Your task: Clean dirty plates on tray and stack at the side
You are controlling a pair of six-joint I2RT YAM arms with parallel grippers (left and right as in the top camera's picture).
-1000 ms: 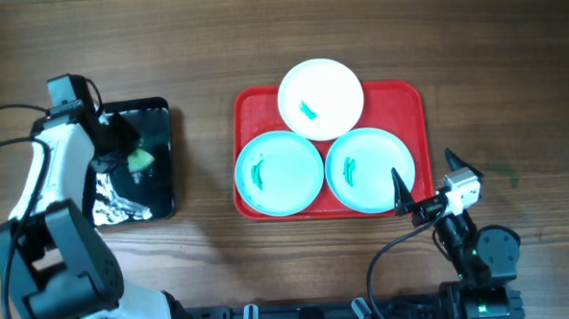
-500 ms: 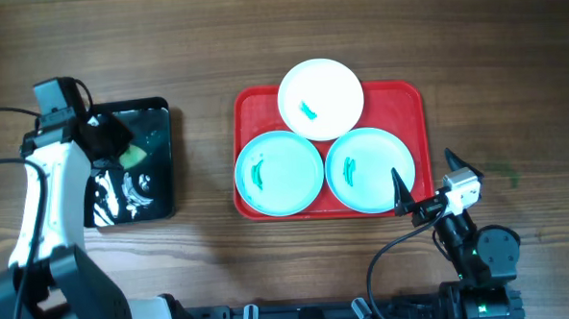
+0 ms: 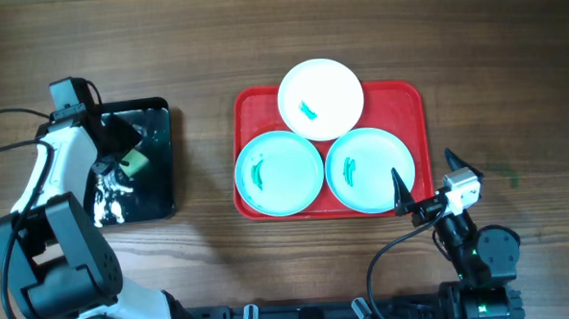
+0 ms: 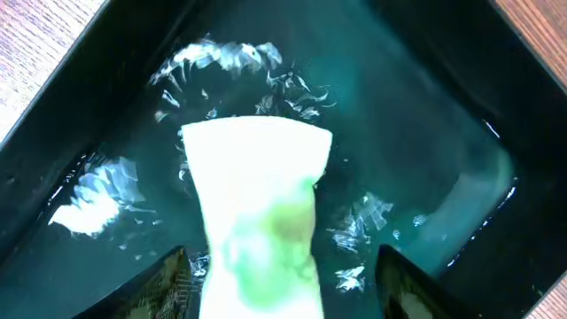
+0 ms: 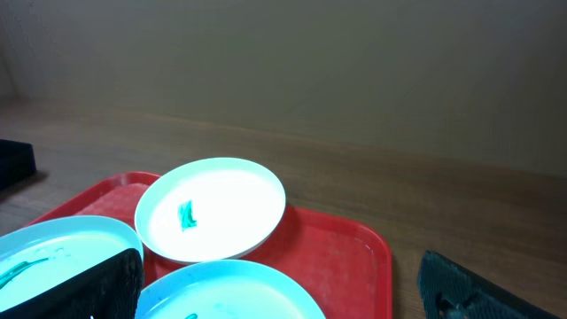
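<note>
Plates (image 3: pixel 320 98): three on red tray (image 3: pixel 413 98), look hard and slick, may break, best grab by rim | left pincer (image 3: pixel 129 159): opening around soft wet sponge (image 4: pixel 257 195) in black tray (image 3: pixel 163 198) | right pincer (image 3: pixel 426 180): spread

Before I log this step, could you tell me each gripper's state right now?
Left gripper: opening around the sponge, over the black tray.
Right gripper: open, empty.

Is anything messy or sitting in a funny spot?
Yes. The white plate pokes out past the far rim of the red tray and overlaps the left blue plate and the right blue plate. All three have green smears.
</note>
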